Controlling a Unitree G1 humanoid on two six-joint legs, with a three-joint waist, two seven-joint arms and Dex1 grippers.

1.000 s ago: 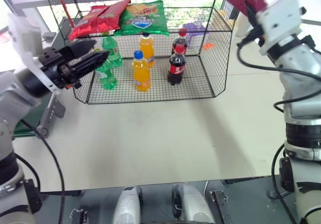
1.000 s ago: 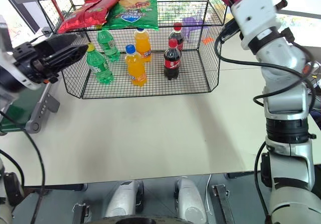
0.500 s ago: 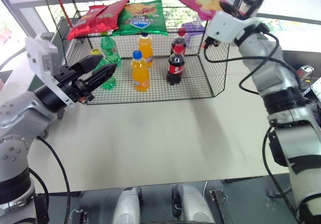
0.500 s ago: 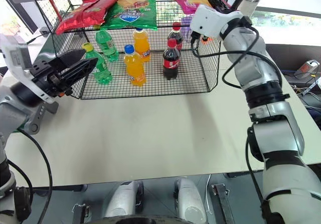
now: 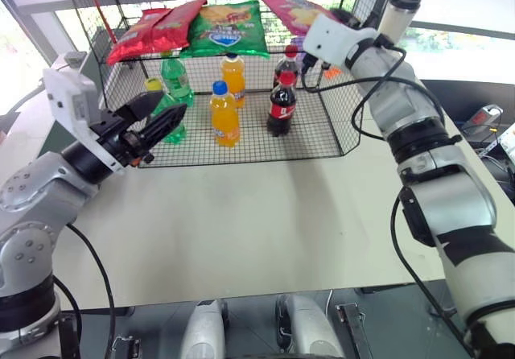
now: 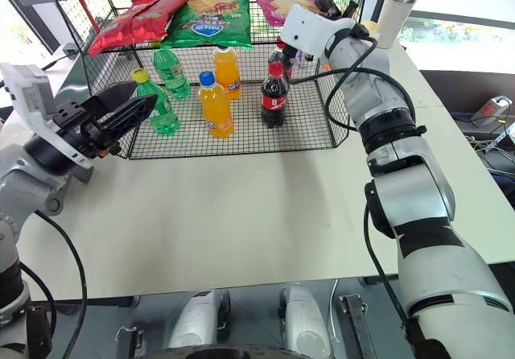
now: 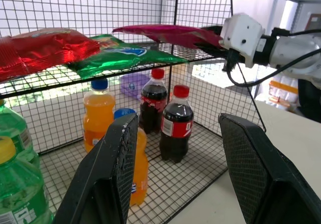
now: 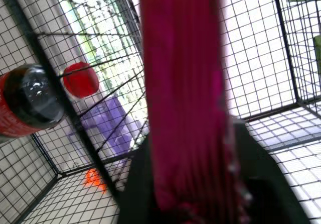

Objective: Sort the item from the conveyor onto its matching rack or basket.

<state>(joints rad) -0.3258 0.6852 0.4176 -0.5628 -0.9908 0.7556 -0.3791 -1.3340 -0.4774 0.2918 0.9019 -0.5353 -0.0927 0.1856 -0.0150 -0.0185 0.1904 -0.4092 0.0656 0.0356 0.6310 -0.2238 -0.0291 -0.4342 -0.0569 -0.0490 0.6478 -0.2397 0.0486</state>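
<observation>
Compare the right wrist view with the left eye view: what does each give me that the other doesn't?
Right wrist view adds a close, edge-on look along the pink crisp bag. Left eye view adds the open left gripper, the red crisp bags and green crisp bag on the upper shelf, orange bottles and green bottles below, and a white tumbler. Both share the pink bag, a cola bottle, a purple item and the rack.

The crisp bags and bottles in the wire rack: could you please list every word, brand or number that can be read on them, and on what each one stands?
None can be read as text.
Green crisp bag: blue oval logo, lettering too blurred.
Red crisp bags: print unreadable.
Pink crisp bag: chips picture, no legible words.
Cola bottles: red labels, white script too small.
Orange bottles and green bottles: labels too small.
</observation>
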